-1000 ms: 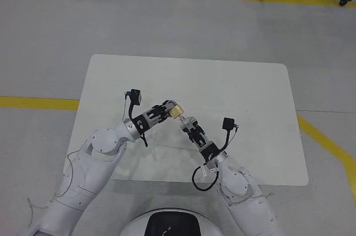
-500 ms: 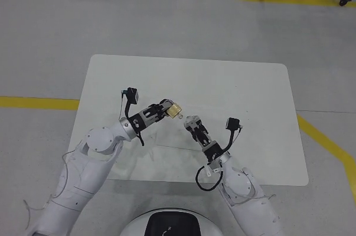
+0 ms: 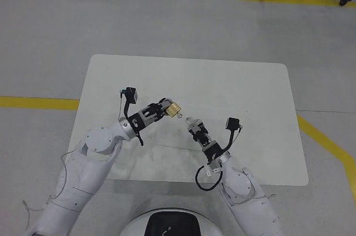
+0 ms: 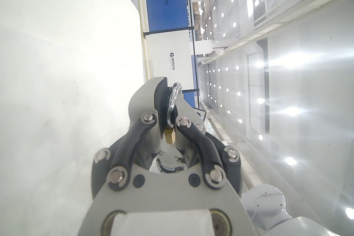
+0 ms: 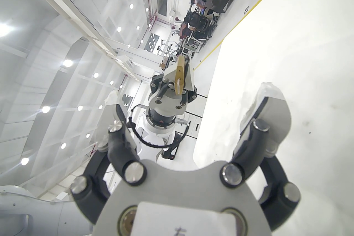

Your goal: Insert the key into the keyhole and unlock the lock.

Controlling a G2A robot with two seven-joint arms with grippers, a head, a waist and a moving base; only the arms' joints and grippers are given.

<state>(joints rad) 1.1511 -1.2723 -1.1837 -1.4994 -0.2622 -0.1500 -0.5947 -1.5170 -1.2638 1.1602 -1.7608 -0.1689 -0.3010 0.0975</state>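
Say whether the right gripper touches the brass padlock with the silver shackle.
Apart. The top view shows bare white table between the right gripper and the brass padlock, which the left gripper holds.

My arms (image 3: 86,171) are glossy white shells with rounded joints, turning black and silver near the wrists (image 3: 133,123). A small black camera box (image 3: 131,94) stands off each wrist, trailing a thin black cable (image 3: 196,177). My left hand (image 4: 170,98) and right hand (image 3: 194,123) share pale grey plates (image 4: 166,192), black link bars (image 4: 130,143) pinned by silver screws (image 4: 117,174), and grey fingers (image 5: 272,101) with black pads (image 4: 161,93).
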